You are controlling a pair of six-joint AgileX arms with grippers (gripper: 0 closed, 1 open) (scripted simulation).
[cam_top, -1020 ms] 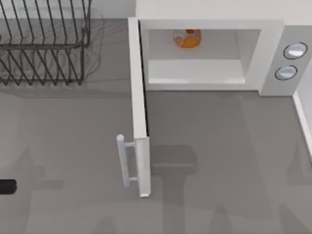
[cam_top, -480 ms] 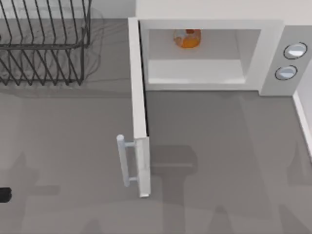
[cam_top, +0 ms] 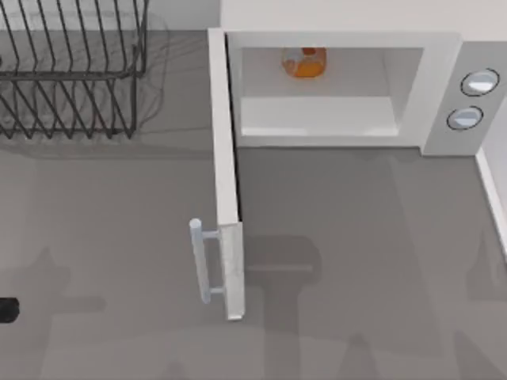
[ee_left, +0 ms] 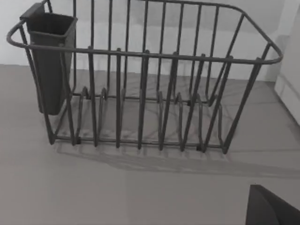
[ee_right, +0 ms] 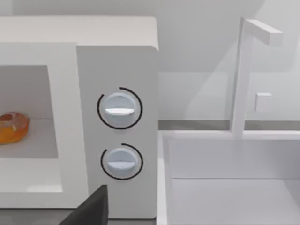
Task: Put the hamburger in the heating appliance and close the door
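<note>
Grey tabletop [cam_top: 356,261] stretches in front of the white microwave [cam_top: 444,87], which sits along the far edge toward the right, with a black wire rack [cam_top: 71,71] at the far left. The hamburger [cam_top: 303,62] already lies inside the cavity, toward its back wall and left of centre, resting on the cavity floor; in the right wrist view it [ee_right: 13,126] sits low and flat, a rounded lump with no clear long axis. What remains is the door [cam_top: 226,158]: it stands wide open, hinged at the microwave's left front corner, its long axis running from the hinge straight out toward the near edge of the table, with the bar handle [cam_top: 197,261] on its outer face, facing left, near the free end. A dark tip of the left gripper [cam_top: 8,309] shows at the table's left edge, well apart from the door; whether its fingers are spread or clenched I cannot tell. I judge the main risk to be a push that lands near the hinge rather than the free end, which would stall the swing, or a glancing contact that slips off the handle and leaves the door ajar. A hard shove could also jolt the microwave and roll the hamburger forward into the closing door's path.
</note>
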